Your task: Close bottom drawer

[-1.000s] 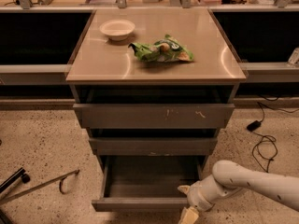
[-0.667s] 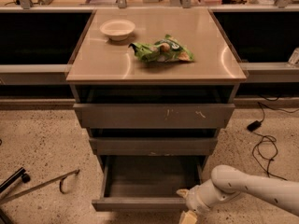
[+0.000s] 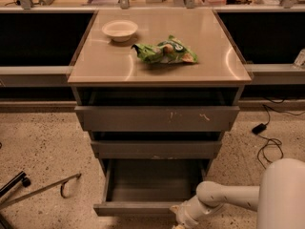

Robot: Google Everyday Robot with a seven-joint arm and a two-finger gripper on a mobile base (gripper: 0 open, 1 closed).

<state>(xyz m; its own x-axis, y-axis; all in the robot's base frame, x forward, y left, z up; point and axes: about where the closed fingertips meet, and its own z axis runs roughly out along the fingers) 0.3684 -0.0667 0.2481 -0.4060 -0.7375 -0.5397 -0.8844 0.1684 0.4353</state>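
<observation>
Nearest to me, at the very bottom of the view, my gripper (image 3: 177, 219) sits low at the right end of the bottom drawer's (image 3: 138, 208) front panel, with my pale arm (image 3: 224, 198) reaching in from the right. It looks pressed up to the panel, but I cannot confirm contact, and the gripper is released. The bottom drawer stands pulled well out from the cabinet, its grey inside open to view and bare as far as I can see, so by my reckoning the closing is not yet done: the whole push inward is left. Above it the middle drawer (image 3: 156, 149) juts out a little and the top drawer (image 3: 157, 118), with pale scratches on its face, juts further; neither is my job. Farther back, on the cabinet top (image 3: 109, 66), lie a green snack bag (image 3: 166, 52) and, beyond it, a pale bowl (image 3: 120, 29), both well apart from my work.
</observation>
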